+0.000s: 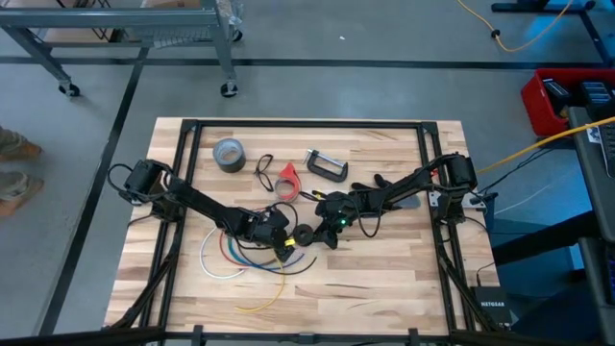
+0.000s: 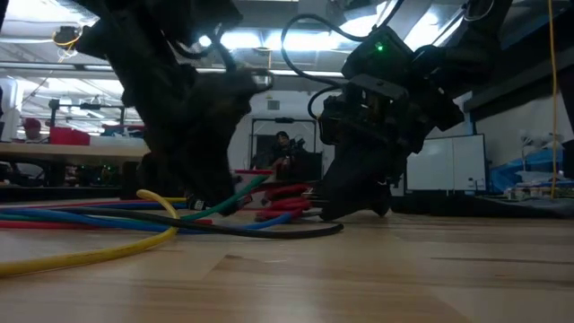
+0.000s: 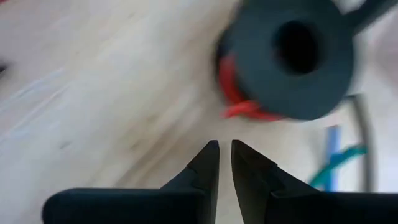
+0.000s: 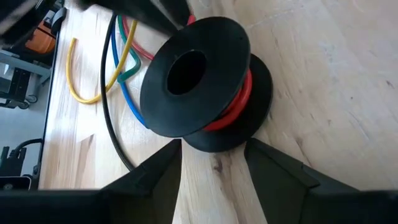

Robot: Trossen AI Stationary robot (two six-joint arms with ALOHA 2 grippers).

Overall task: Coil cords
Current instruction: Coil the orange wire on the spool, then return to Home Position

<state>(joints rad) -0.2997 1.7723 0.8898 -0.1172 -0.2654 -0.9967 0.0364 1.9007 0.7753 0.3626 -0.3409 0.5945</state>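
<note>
Place: a workshop or robotics lab, probably industrial.
Floor: bare grey concrete (image 1: 384,38) lay around the bench.
Bench: a wooden table (image 1: 384,288) carried a metal clamp (image 1: 327,165) and a grey tape roll (image 1: 229,154).
Surroundings: a wheeled metal rack (image 1: 144,29) and a red toolbox (image 1: 557,96) stood nearby.
Beyond the fingers: ceiling strip lights (image 2: 269,40) and what seemed a seated person (image 2: 283,151).

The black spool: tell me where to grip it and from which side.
Grip the black spool by its rim, coming from the right hand's side. It lies flat with red wire wound in the core, and those open fingers already straddle it. The left hand is nearly shut.
</note>
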